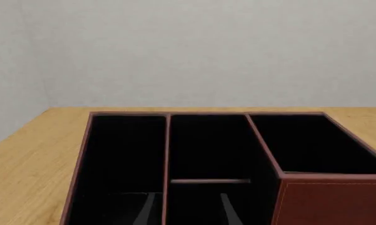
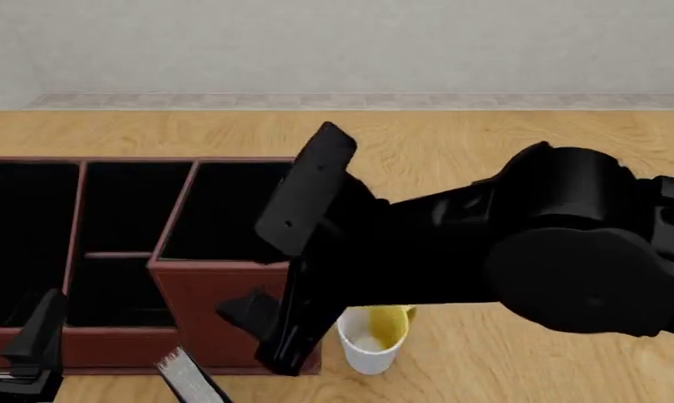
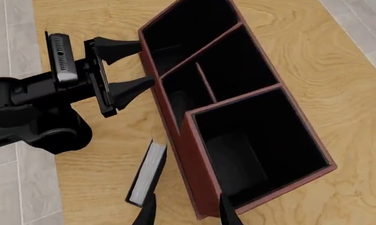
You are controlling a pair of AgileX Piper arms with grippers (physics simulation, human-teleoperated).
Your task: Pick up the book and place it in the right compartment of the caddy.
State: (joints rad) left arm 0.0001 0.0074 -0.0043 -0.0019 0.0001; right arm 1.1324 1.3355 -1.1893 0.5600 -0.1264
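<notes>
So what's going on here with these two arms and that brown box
Two simulated arms are working at a table with a reddish-brown caddy. The book is not yet picked up: it stands on edge just outside the caddy's front wall. The right pincer hangs open above the book and the right compartment, which holds nothing. The left pincer sits open at the caddy's other end. A white-and-yellow mug stands beside the caddy.
</notes>
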